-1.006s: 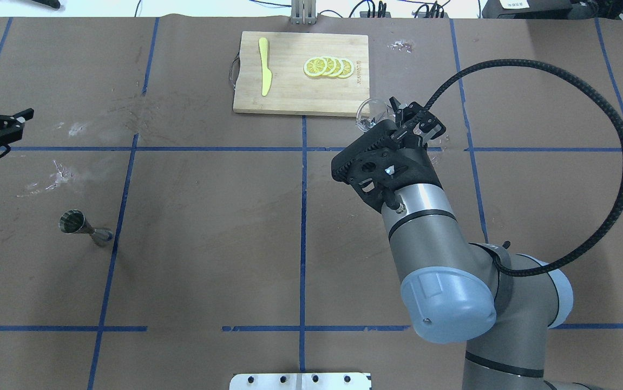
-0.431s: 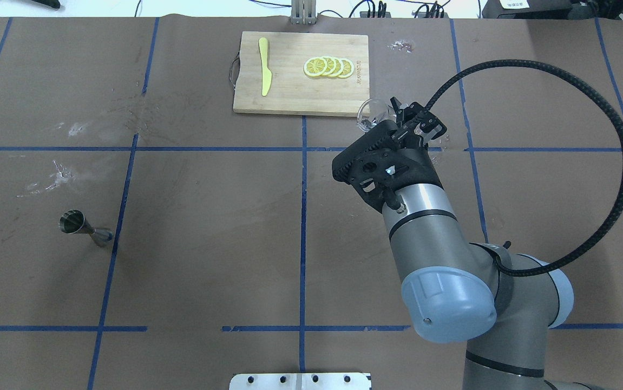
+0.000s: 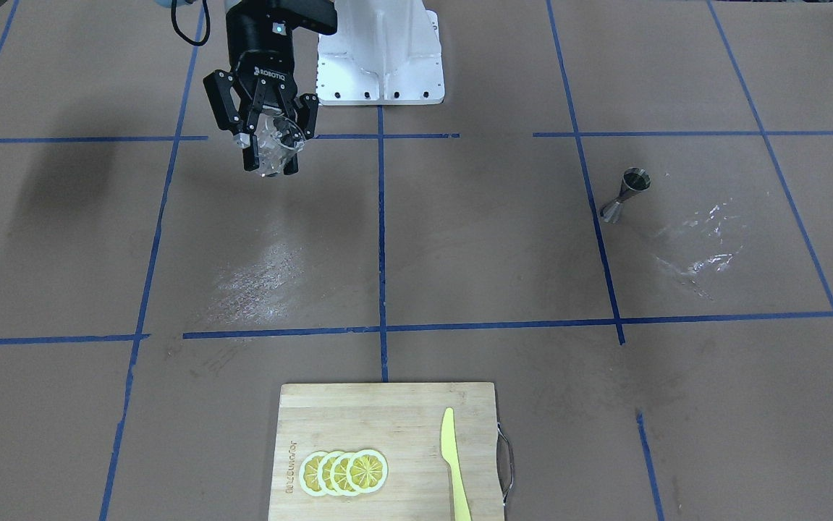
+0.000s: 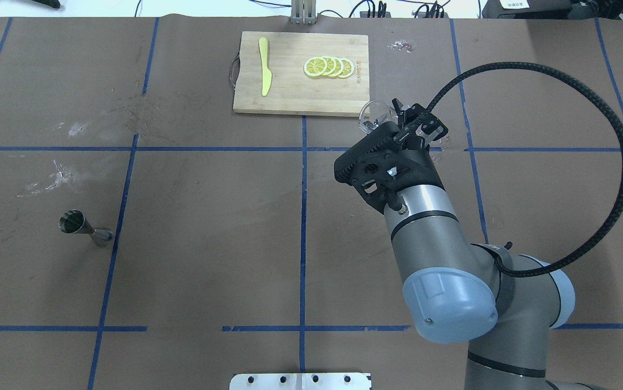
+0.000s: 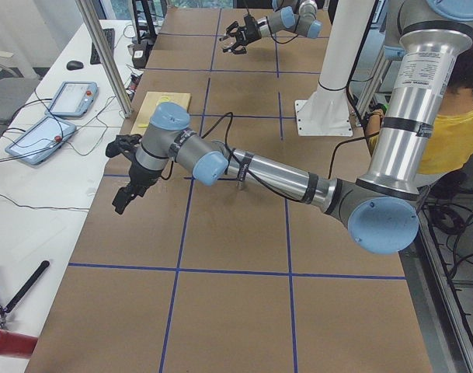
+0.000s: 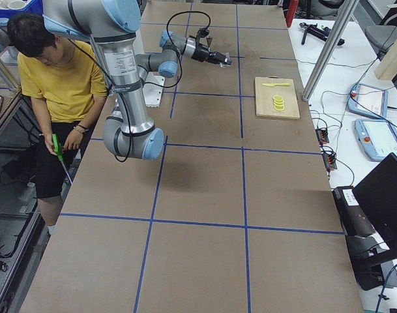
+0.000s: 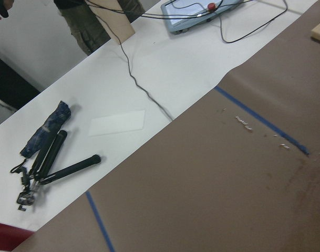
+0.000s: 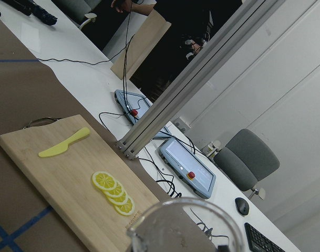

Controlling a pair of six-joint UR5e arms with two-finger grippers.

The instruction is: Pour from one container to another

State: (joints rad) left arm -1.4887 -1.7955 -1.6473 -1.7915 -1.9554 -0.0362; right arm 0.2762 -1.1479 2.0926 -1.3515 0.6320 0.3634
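My right gripper (image 3: 269, 148) is shut on the clear glass (image 3: 274, 144) and holds it high above the table. In the overhead view the glass (image 4: 371, 112) shows its rim just past the right gripper (image 4: 392, 116), near the board's right corner. The rim also fills the bottom of the right wrist view as the glass (image 8: 183, 226). The metal jigger (image 4: 85, 228) stands alone on the robot's left side of the table, also seen as the jigger (image 3: 626, 194). My left gripper (image 5: 122, 200) hangs beyond the table's left end; it is wide open.
A wooden cutting board (image 4: 289, 92) at the far middle carries lemon slices (image 4: 328, 67) and a yellow knife (image 4: 264, 67). Wet smears (image 3: 257, 278) mark the brown paper. A person in a yellow shirt (image 6: 55, 78) sits behind the robot. The arms' white base (image 3: 380, 51) stands at the table edge.
The left gripper, at the overhead view's left edge a second ago, has moved out of that view. The right gripper with the glass has shifted only slightly.
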